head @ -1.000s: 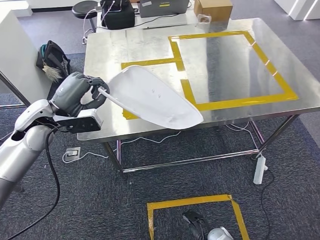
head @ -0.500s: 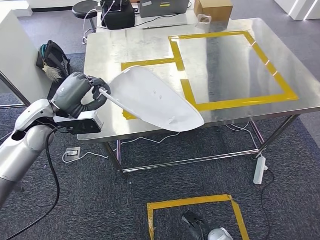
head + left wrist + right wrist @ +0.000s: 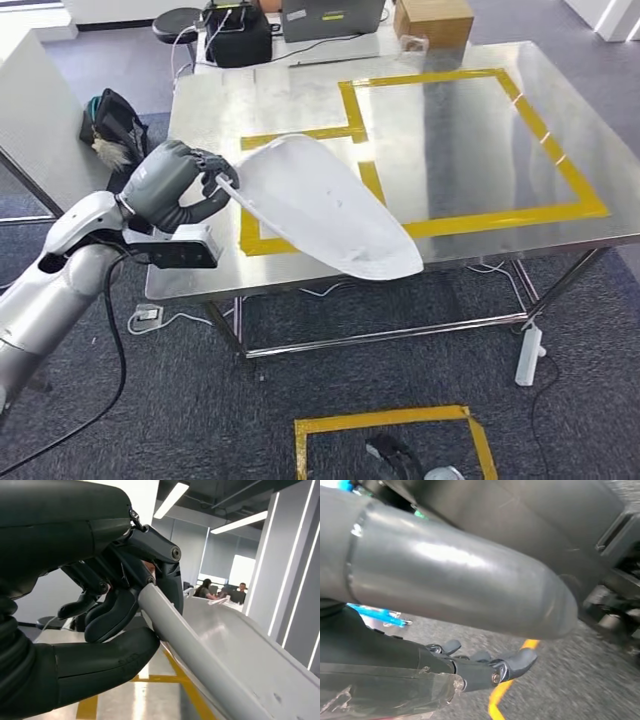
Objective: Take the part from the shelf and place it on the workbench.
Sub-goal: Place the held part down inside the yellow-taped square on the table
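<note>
The part (image 3: 324, 205) is a long white curved shell with a thin edge at its near end. My left hand (image 3: 170, 185) grips that end, just off the front left corner of the steel workbench (image 3: 453, 130). The shell slants over the bench's front edge and covers part of a yellow tape outline (image 3: 302, 130); its far tip hangs past the edge. Up close, the fingers (image 3: 113, 605) and thumb wrap the part's (image 3: 234, 650) rim. My right hand (image 3: 490, 667) hangs low above the carpet, fingers stretched out and holding nothing.
A larger yellow tape rectangle (image 3: 558, 150) marks the bench's right half. A cardboard box (image 3: 434, 20), a black case (image 3: 238, 30) and a stool (image 3: 177, 22) stand behind it. A black bag (image 3: 113, 120) and a white panel (image 3: 38, 110) are at left. A taped square (image 3: 385, 420) marks the floor.
The whole view has shifted slightly, so the camera has moved. My left hand has carried the part a little to the right and further over the bench, still gripping it.
</note>
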`<action>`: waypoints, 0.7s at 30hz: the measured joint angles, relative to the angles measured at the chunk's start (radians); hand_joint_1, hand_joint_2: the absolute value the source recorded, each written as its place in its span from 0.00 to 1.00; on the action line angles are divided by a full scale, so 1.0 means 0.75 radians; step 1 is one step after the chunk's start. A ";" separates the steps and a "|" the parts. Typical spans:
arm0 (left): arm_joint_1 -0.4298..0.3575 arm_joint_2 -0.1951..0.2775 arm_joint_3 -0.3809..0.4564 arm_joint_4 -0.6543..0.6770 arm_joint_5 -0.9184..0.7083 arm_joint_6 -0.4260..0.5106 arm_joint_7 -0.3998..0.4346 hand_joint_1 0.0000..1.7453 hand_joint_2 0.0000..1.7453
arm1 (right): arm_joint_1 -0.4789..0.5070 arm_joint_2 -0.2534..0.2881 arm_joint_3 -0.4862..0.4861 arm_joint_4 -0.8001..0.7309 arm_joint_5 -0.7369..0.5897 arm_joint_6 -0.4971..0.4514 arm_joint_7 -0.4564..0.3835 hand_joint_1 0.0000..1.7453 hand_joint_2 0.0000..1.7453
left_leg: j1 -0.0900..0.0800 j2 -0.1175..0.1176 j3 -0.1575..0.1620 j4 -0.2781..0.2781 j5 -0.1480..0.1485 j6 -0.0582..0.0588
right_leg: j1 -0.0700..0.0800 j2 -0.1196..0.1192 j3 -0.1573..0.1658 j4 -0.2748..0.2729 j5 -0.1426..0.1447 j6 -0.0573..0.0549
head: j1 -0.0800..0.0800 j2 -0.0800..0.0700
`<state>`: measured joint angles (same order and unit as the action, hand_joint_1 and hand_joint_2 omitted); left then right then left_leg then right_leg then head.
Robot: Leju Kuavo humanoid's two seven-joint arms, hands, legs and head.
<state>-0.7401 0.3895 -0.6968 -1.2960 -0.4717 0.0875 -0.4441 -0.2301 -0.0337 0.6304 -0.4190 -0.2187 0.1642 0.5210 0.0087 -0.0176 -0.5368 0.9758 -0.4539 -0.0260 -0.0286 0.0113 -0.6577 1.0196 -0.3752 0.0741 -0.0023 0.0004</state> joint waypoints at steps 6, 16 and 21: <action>-0.010 -0.003 -0.023 0.001 0.007 0.008 -0.002 1.00 1.00 | -0.005 -0.001 0.000 0.001 -0.012 -0.001 0.005 0.00 0.00 | 0.004 0.009 -0.148 0.268 -0.122 -0.029 | -0.006 0.005 0.009 0.009 -0.032 -0.049 | -0.018 0.000; -0.007 -0.022 -0.033 0.007 0.035 -0.007 0.027 1.00 1.00 | -0.008 -0.003 0.000 0.003 -0.033 -0.001 0.007 0.00 0.00 | 0.013 0.017 -0.127 0.019 0.092 -0.027 | 0.006 0.008 0.049 0.013 -0.075 -0.061 | -0.021 0.000; -0.009 -0.036 -0.050 0.008 0.031 -0.019 0.031 1.00 1.00 | -0.012 -0.003 0.000 0.004 -0.044 -0.001 0.007 0.00 0.00 | 0.009 0.006 -0.128 0.020 0.091 -0.008 | 0.008 -0.004 0.070 -0.017 -0.065 -0.073 | -0.020 0.000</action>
<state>-0.7467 0.3621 -0.7342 -1.2903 -0.4486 0.0735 -0.4208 -0.2391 -0.0359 0.6302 -0.4162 -0.2518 0.1633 0.5264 0.0156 -0.0130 -0.6327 0.9909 -0.3855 -0.0318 -0.0222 0.0085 -0.6054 1.0070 -0.4241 0.0196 -0.0173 0.0004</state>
